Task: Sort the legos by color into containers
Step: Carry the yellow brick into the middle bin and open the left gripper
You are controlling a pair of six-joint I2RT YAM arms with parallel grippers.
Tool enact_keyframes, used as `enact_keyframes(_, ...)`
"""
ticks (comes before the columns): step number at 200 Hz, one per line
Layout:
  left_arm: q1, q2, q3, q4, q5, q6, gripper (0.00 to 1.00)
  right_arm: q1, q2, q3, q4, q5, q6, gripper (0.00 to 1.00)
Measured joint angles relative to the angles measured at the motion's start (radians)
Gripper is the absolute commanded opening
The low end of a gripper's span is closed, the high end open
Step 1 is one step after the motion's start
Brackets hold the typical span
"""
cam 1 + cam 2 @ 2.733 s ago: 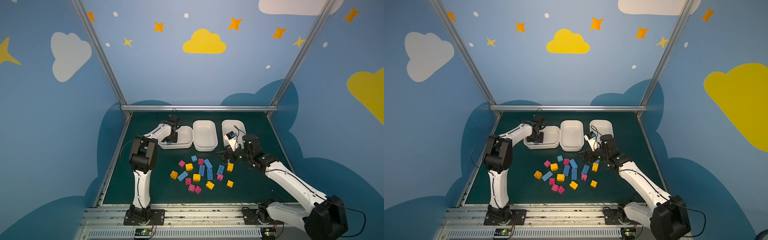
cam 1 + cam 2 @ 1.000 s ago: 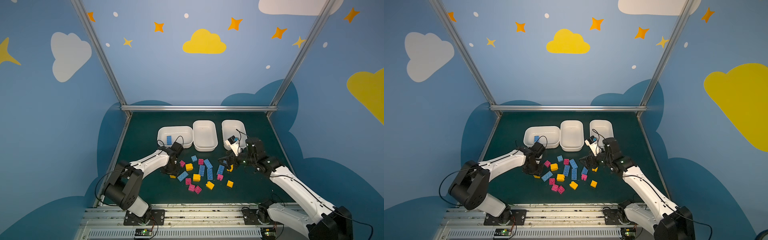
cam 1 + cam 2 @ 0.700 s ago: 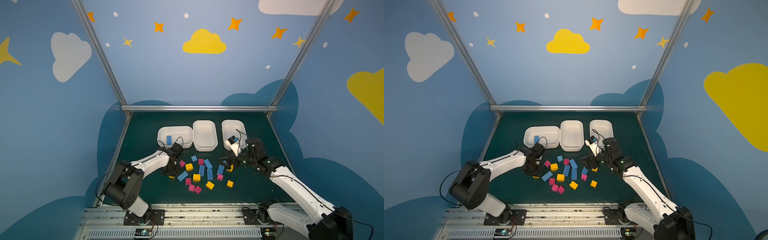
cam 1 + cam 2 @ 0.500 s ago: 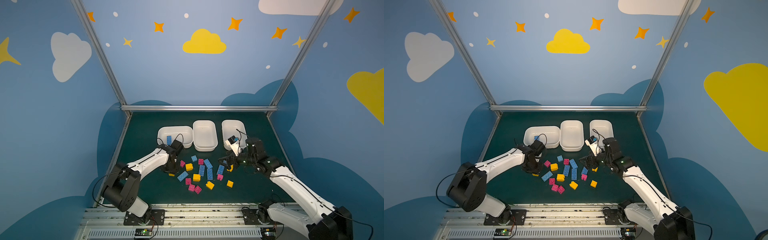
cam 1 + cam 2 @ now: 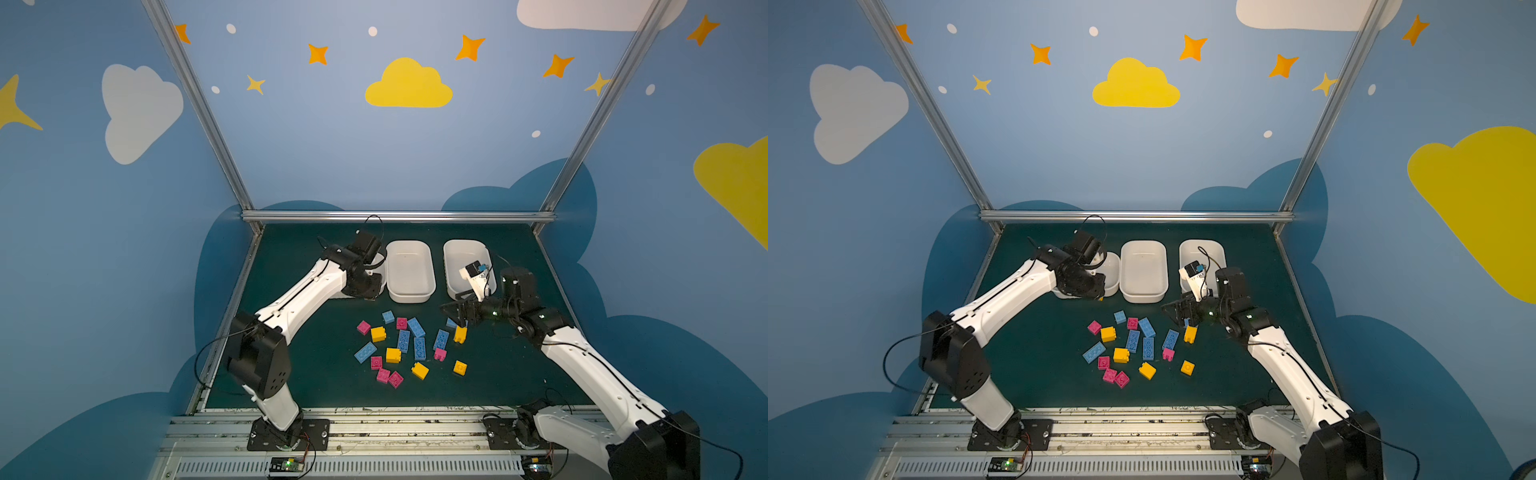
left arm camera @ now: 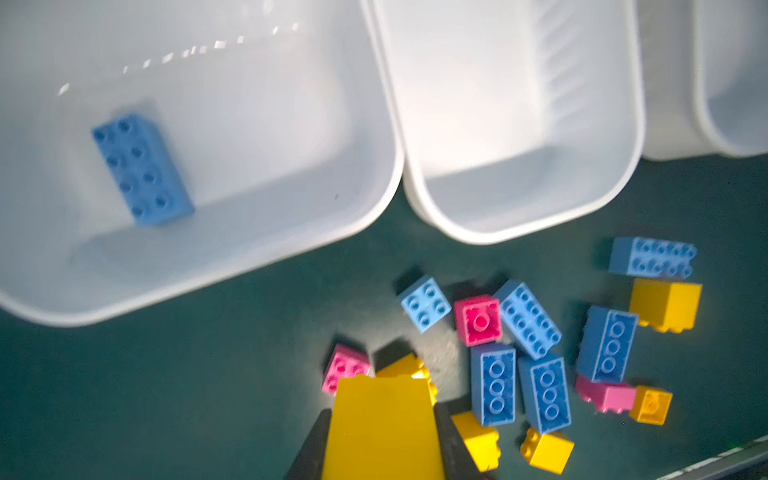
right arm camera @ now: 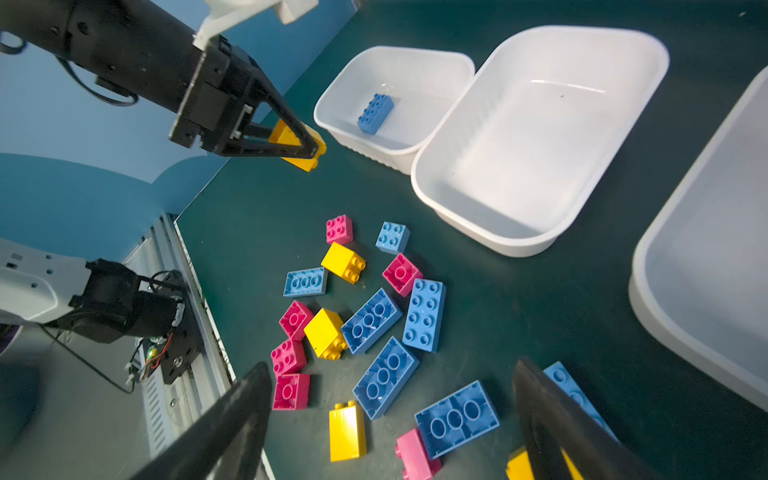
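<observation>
Left fingers (image 7: 270,99) clamped a yellow brick (image 7: 305,164) near the blue-brick tray (image 7: 374,149); releasing there would mix colours. Right fingers (image 7: 232,415) stood wide.

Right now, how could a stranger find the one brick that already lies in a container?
On the green table, go to the leftmost of three white trays. A long blue brick lies inside, studs up; no other visible brick sits in a tray.

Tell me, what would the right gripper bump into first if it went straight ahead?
Most likely the upside-down long blue brick lying just past the open right gripper, though depth is hard to judge.
</observation>
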Motion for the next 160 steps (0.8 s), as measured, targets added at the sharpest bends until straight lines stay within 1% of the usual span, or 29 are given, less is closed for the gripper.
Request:
enact_keyframes(27,-0.013,0.154,0.180,0.023,0.010,0.006,0.29,-0.039,0.028,0.035,0.008,-0.005,-0.002,0.89)
enact_keyframes(53,-0.033,0.298,0.360,0.037,-0.005,0.006,0.29,-0.065,0.053,0.069,0.011,-0.003,-0.006,0.89)
enact_keyframes(79,-0.050,0.456,0.561,0.038,-0.040,0.006,0.30,-0.084,0.080,0.100,0.010,-0.002,-0.015,0.89)
enact_keyframes(110,-0.062,0.650,0.787,0.013,-0.106,0.006,0.30,-0.095,0.101,0.121,0.003,0.003,-0.029,0.89)
enact_keyframes(133,-0.064,0.754,0.876,0.009,-0.169,0.006,0.30,-0.099,0.104,0.130,-0.005,0.009,-0.032,0.89)
enact_keyframes(160,-0.068,0.820,0.887,0.024,-0.256,0.013,0.31,-0.103,0.106,0.132,-0.010,0.013,-0.032,0.89)
